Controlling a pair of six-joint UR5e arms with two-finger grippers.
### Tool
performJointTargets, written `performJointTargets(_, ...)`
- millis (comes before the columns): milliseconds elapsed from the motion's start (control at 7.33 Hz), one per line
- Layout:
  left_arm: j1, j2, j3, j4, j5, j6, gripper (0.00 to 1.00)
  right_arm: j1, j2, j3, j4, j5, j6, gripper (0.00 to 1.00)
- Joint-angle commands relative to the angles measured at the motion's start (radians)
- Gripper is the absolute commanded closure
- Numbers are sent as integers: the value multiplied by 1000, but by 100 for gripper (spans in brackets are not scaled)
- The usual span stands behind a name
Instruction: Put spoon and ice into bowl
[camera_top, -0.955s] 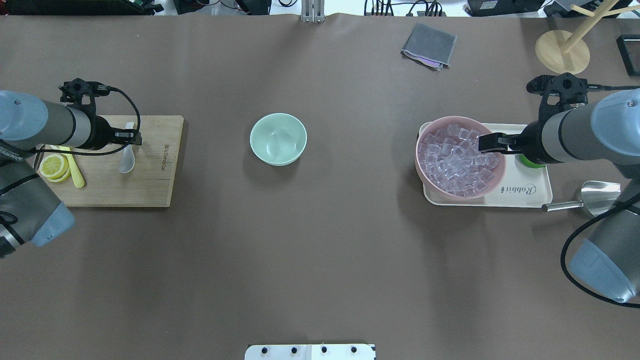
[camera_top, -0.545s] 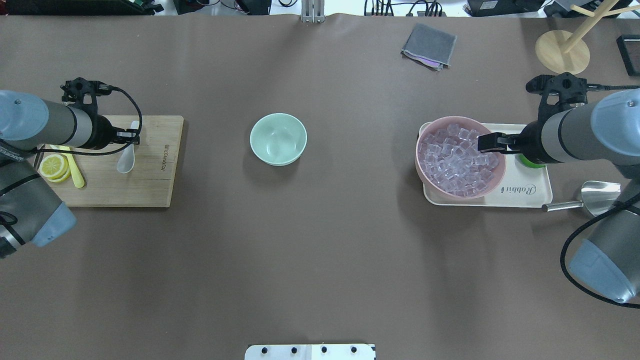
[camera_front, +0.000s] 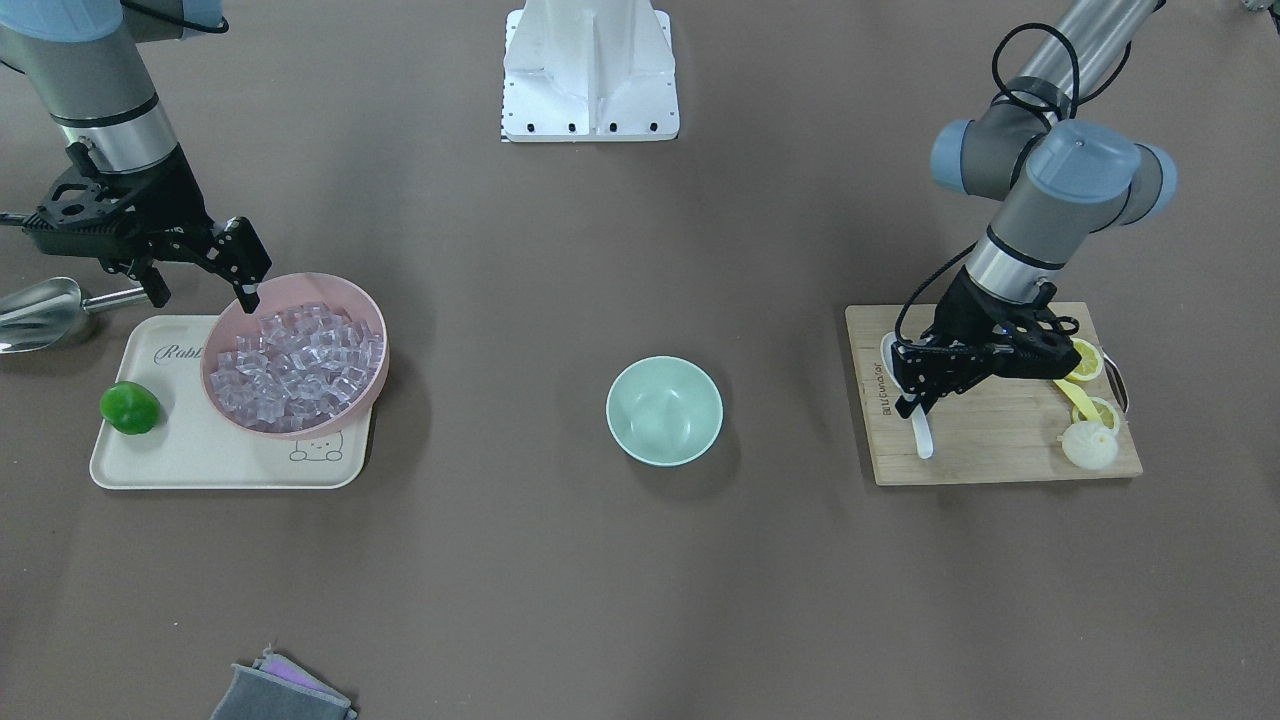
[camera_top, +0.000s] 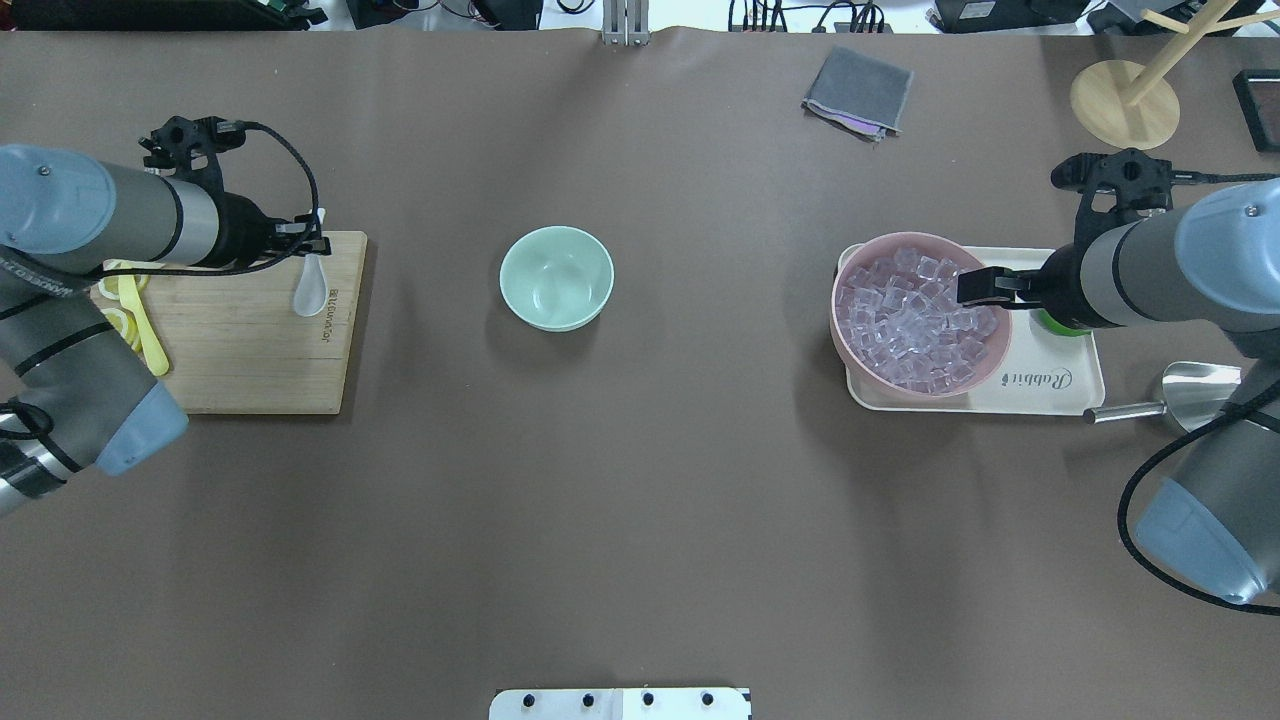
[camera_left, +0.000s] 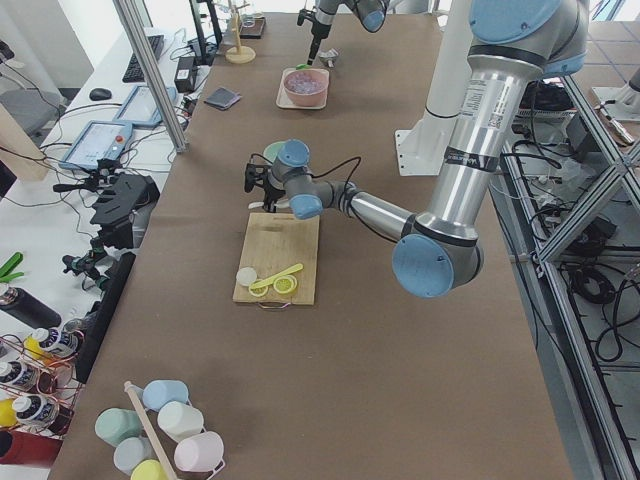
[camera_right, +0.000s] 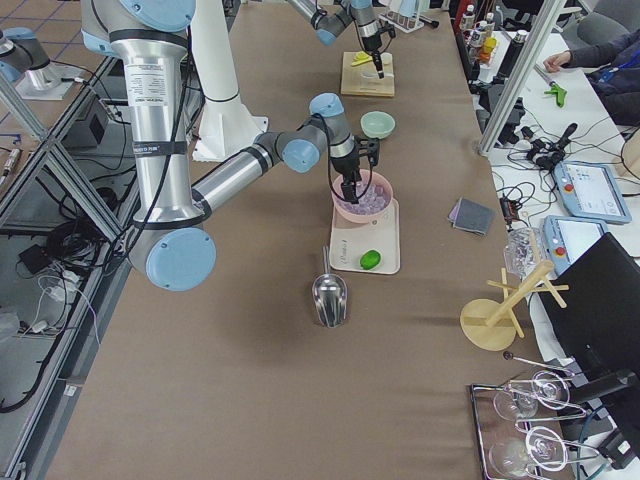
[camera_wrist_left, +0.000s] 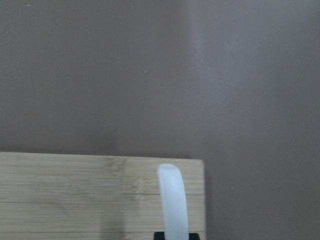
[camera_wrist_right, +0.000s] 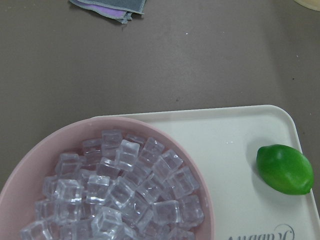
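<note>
The left gripper (camera_top: 312, 245) had its jaws clamped on the middle of the small shiny white soup spoon (camera_top: 308, 288). The spoon seemed to hang a little above the far corner of the pale wooden cutting board (camera_top: 250, 360), on the side nearest the middle of the worktop. Its long way ran toward and away from the robot, with the oval scoop on the robot's side of the jaws. The small round mint-green bowl (camera_top: 530, 262) sat empty in the middle of the worktop, well apart from the spoon and off to the robot's right of it. So the left arm looked set to carry the spoon sideways to the bowl. The right gripper (camera_front: 203, 290) hovered over the edge of the big pink bowl (camera_top: 840, 300), and its jaws looked apart and held nothing. The clear little ice cubes (camera_top: 915, 320) lay piled just below it, so the right arm was the nearer one for the ice.
</note>
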Motion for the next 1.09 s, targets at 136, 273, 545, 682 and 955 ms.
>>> performJointTargets(136,178,-173,11,80,252,-330,100,-18,2,-3,0,-35,73,2)
performJointTargets(273,233,-219,15,143,341,-391,100,-21,2,-3,2,-38,73,1)
performJointTargets(545,267,-252,61,151,397,-401,100,-28,10,-6,2,-38,73,1)
performJointTargets(682,267,-264,72,152,400,-404,100,-33,15,-6,2,-39,73,0)
performJointTargets(955,267,-267,77,152,403,-416,73,-34,15,-6,3,-39,73,0)
